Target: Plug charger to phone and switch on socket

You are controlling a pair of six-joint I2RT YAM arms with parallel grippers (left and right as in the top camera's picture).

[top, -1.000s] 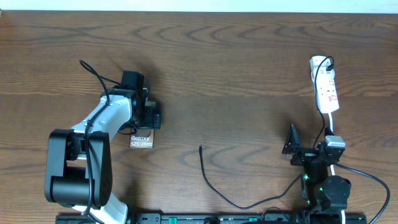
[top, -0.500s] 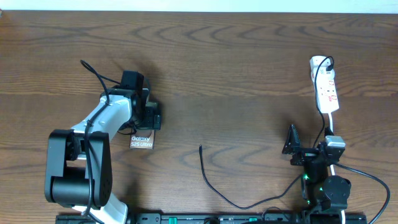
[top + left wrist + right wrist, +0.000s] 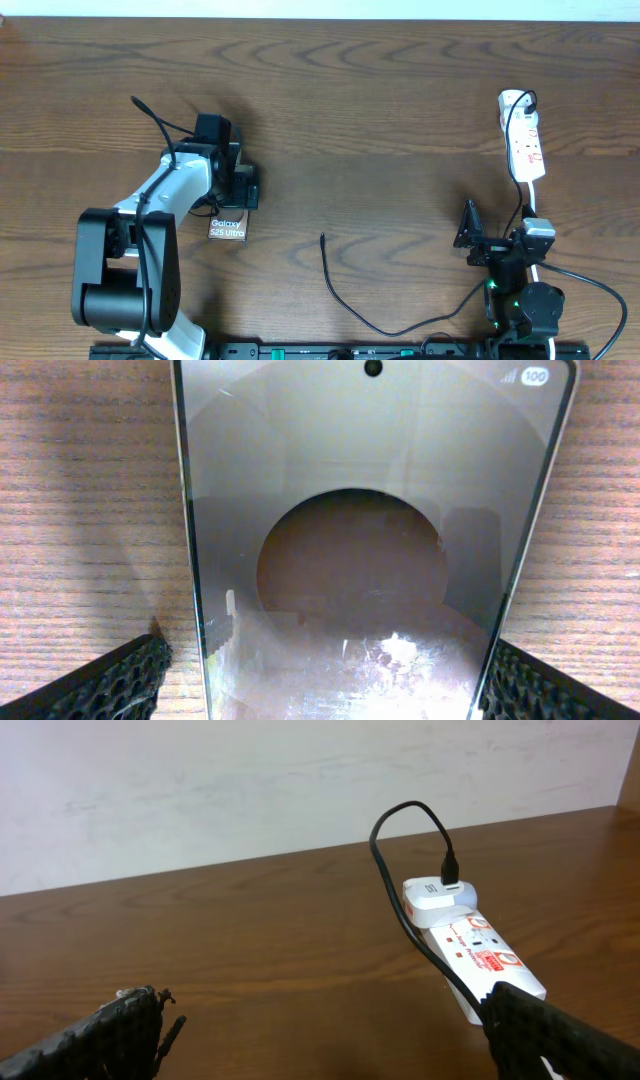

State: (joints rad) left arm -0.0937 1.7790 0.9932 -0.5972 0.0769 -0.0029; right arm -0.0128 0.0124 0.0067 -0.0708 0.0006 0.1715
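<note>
Brown wood table (image 3: 400, 100): left gripper (image 3: 325, 692) wide open, straddling flat dark Galaxy-lettered phone (image 3: 228, 228), not clamped. Right gripper (image 3: 340, 1040) wide open, empty, facing white red-marked power-strip socket (image 3: 525, 140). Thin black charger cable (image 3: 345, 300) plugged into strip, tip loose mid-table. Phone hookup & prob. switch left.

The phone (image 3: 228, 228) reads "Galaxy S25 Ultra" and "100".

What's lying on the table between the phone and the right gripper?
In the overhead view, only the loose end of the charger lies between the phone and the right gripper; otherwise bare wood.
</note>
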